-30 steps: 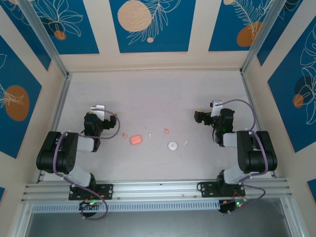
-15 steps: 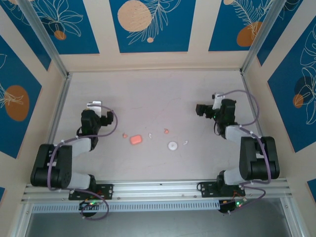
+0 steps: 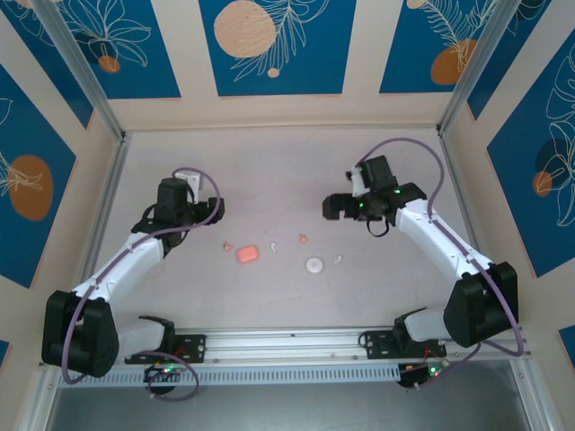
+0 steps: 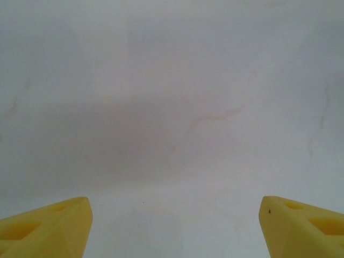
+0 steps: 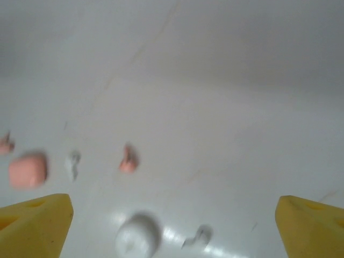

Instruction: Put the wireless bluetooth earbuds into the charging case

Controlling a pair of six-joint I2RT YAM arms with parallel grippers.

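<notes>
The case [image 3: 247,254] lies mid-frame in the top view, with one earbud [image 3: 227,244] just left of it and three more earbuds [image 3: 303,239] to its right. The left gripper [image 4: 174,200] and right gripper [image 5: 173,198] both have their fingers spread wide, gripping nothing.

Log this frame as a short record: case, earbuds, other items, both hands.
charging case: on table, not held
earbuds: four loose on table, one left of case, three to its right
white round item: on table, apart from case
left hand: open, empty, over bare table
right hand: open, empty, facing the items
</notes>
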